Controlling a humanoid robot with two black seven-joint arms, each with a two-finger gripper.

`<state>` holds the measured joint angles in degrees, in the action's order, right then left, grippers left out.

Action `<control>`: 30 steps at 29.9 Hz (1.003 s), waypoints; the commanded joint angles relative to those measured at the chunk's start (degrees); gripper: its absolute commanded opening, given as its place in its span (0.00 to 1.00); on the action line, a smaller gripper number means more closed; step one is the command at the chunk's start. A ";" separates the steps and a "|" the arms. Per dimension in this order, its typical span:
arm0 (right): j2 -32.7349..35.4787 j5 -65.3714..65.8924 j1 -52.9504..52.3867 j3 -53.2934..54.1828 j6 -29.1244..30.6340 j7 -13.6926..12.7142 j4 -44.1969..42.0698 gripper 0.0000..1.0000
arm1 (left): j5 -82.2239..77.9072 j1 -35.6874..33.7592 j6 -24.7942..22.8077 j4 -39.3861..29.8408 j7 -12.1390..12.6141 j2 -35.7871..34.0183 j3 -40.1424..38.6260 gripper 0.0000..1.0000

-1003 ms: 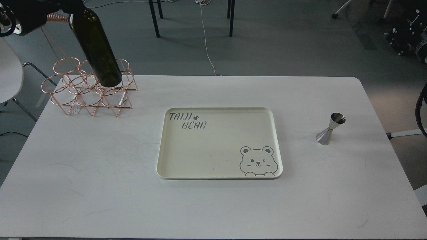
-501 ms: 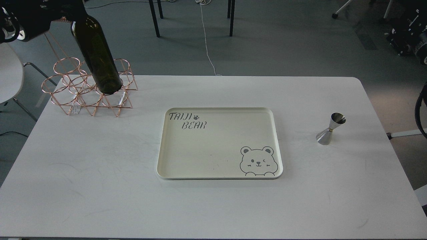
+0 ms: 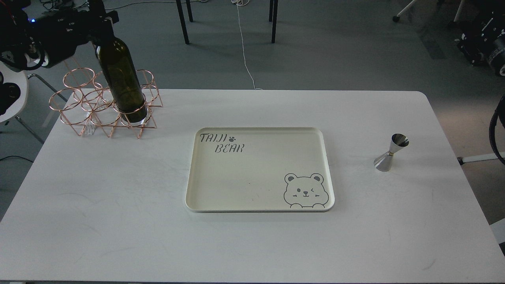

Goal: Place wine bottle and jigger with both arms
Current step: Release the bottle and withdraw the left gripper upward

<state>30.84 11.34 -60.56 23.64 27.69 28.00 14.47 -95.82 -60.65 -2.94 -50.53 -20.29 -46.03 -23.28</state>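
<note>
The dark olive-green wine bottle stands nearly upright with its base inside a front-right ring of the copper wire rack at the table's far left. My left gripper is shut on the bottle's neck at the top left of the head view. The shiny steel jigger stands alone on the white table, right of the tray. My right gripper is at the top right corner; a black cable shows at the right edge.
A cream tray with a bear drawing and "TAIJI BEAR" lettering lies at the table's middle. A white chair stands off the left edge. Chair legs and a cable are on the floor behind the white table.
My left gripper has lowered the bottle and stood it more upright; its base has gone from above the rack's ring down into it.
</note>
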 commanded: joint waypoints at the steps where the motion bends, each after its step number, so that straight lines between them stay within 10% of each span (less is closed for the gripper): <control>1: -0.34 0.00 0.00 0.00 0.00 0.00 -0.06 0.96 | 3.18 0.00 0.31 2.80 -0.10 1.12 2.01 0.28; 17: -0.61 0.00 -0.26 0.18 0.00 0.00 -0.06 0.96 | 9.69 0.09 -0.13 5.97 -0.01 2.79 3.68 0.58; 23: -0.52 0.00 -0.44 0.27 0.00 0.00 -0.06 0.96 | 14.59 -0.79 -0.13 5.97 -0.10 2.27 2.54 0.96; 30: 0.09 -0.09 0.44 2.64 -0.35 0.00 -0.85 0.98 | 46.21 -2.63 -0.48 5.97 -0.10 -3.09 2.54 0.98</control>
<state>30.69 11.27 -60.55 25.20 27.39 28.00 13.94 -62.55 -63.02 -3.22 -44.55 -20.45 -47.01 -20.92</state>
